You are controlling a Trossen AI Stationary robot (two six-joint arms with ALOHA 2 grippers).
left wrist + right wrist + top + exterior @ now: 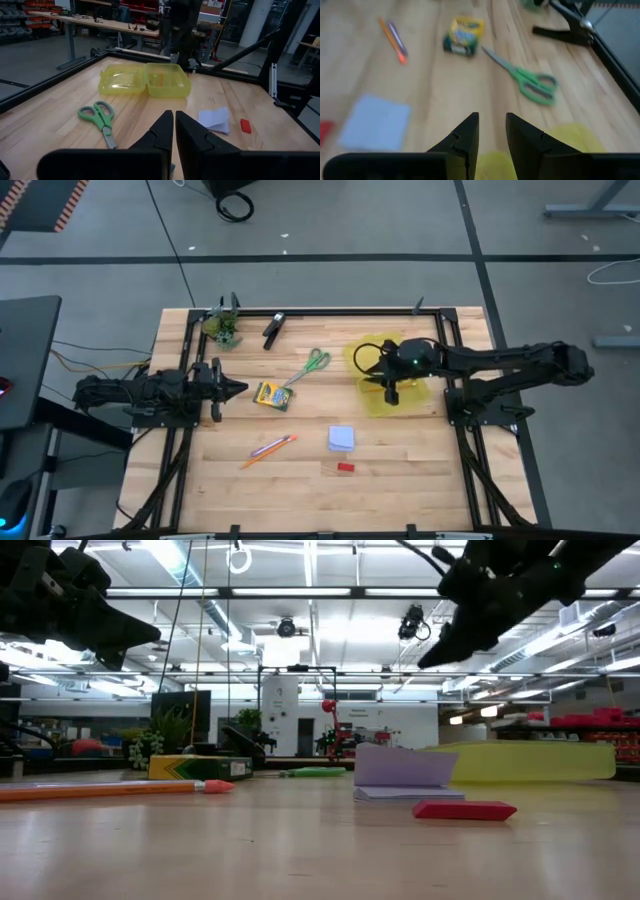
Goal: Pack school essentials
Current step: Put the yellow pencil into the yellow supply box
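Note:
The school essentials lie flat on the wooden table: green-handled scissors [308, 367], a yellow-green crayon box [271, 395], an orange pencil [270, 449] beside a pen, a pale blue note pad [341, 438] and a small red eraser [345, 467]. At the right, an open yellow translucent case [372, 358] rests on the table with a small orange thing [159, 79] in one half. My right gripper [492, 130] hovers open above the case, with nothing between its fingers. My left gripper [174, 135] is shut and points level from the table's left edge toward the crayon box.
A black stapler [273, 330] and a green leafy clump [225, 328] sit near the far edge. A black frame [440, 360] runs round the table. Bare wood lies between the note pad and the case.

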